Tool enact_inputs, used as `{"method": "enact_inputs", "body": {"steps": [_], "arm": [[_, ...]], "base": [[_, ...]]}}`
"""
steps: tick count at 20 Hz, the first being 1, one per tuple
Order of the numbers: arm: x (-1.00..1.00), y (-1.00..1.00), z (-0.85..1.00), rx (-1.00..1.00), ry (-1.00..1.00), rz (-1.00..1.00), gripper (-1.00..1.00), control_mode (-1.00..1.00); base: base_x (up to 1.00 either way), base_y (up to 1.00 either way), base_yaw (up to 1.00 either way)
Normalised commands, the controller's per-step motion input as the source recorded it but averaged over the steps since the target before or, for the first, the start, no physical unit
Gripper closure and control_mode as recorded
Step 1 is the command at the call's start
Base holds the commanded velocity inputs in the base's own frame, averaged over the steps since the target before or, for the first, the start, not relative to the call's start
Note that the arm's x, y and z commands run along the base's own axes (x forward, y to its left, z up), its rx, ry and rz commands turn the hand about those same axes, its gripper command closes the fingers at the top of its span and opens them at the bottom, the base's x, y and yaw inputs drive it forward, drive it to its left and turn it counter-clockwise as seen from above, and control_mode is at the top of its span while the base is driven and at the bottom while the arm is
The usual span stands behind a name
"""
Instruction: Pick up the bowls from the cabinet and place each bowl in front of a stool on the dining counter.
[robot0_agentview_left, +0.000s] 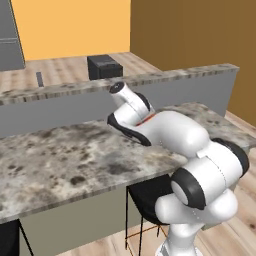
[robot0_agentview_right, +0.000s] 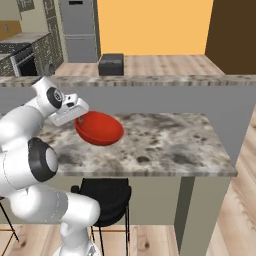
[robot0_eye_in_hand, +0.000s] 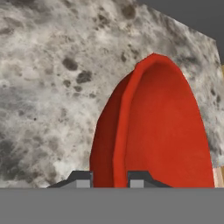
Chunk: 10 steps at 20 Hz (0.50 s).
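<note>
Speckled stone of the dining counter spans the left base view, a raised back ledge behind it and a black stool tucked beneath the near edge. A sliver of red shows under the forearm; the hand itself is hidden by the arm.

Right base view: the gripper clasps the near rim of the glossy red bowl, which is tilted and is held in the air above the counter, roughly over a stool.

Hand view: both fingertips are drawn close, pinching the red rim between them, one inside the wall, one outside.

Judgement: this bowl is still held in the air, not yet lowered to its spot. The brown bowl's placement cannot be confirmed.
</note>
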Motion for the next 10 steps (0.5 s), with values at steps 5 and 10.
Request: {"method": "enact_inputs", "body": {"steps": [5,10], "arm": [[0.0,0.0,-0.45,0.0,0.0,0.0,1.0,-1.0],[0.0,-0.12,-0.55,-0.07,0.03,0.0,1.0,-1.0]], "base": [[0.0,0.0,0.0],[0.0,0.0,0.0]]}}
